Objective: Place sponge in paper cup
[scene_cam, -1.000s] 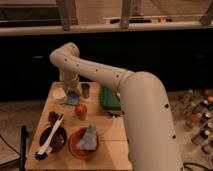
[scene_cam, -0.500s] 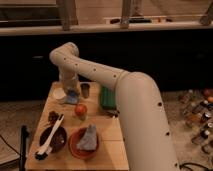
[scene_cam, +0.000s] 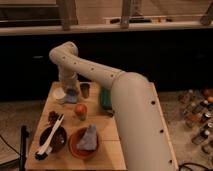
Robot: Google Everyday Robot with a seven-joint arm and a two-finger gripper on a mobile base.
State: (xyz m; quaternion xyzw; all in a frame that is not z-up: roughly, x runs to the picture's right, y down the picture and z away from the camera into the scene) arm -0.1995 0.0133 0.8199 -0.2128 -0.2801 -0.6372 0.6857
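Now: gripper beside cup, far-left table

Paper cup (scene_cam: 59, 94) at 10 o'clock on the wooden table (scene_cam: 107, 132). Gripper (scene_cam: 70, 93) just right of it, touching a bluish sponge (scene_cam: 71, 98); grip state cannot tell. Orange fruit (scene_cam: 81, 110) at 6 o'clock from gripper. Metal cup (scene_cam: 85, 90) right of gripper.

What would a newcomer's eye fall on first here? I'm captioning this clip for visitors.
The big white arm sweeps from the lower right across the wooden table. Its gripper hangs at the far left corner, over a blue sponge beside a white paper cup. Nearer, an orange bowl holds a grey cloth.
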